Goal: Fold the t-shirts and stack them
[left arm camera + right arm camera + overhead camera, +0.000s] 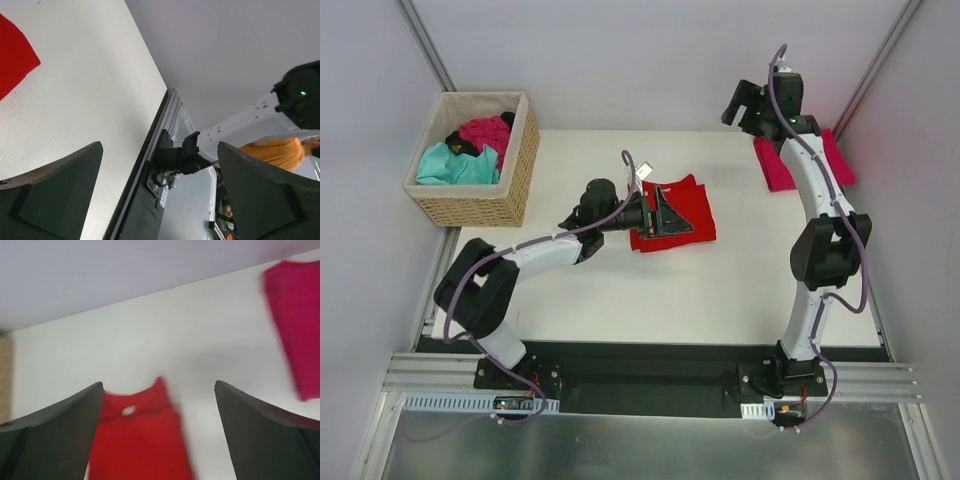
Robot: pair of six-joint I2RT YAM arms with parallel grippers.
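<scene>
The white bench [620,290] is filling most of the top view, and the tan wicker basket [510,195] is sitting off its corner at 10 o'clock. The bright red t-shirt [700,215] is lying in a compact, rumpled rectangle just past the bench's middle, toward 12 o'clock. The crimson t-shirt [775,170] is lying flat at 2 o'clock, partly hidden by the right arm crossing above it. Inside the basket, 3 more t-shirts are lying bunched together: the teal t-shirt [450,165] at the near side, the magenta t-shirt [485,130] at the far side and the black t-shirt [460,145] between them. The left gripper [672,212] is reaching over the red t-shirt with its fingers spread wide and nothing between them; whether it is touching the cloth I cannot tell. The right gripper [158,384] is hanging raised at 1 o'clock, fingers likewise apart and holding nothing.
</scene>
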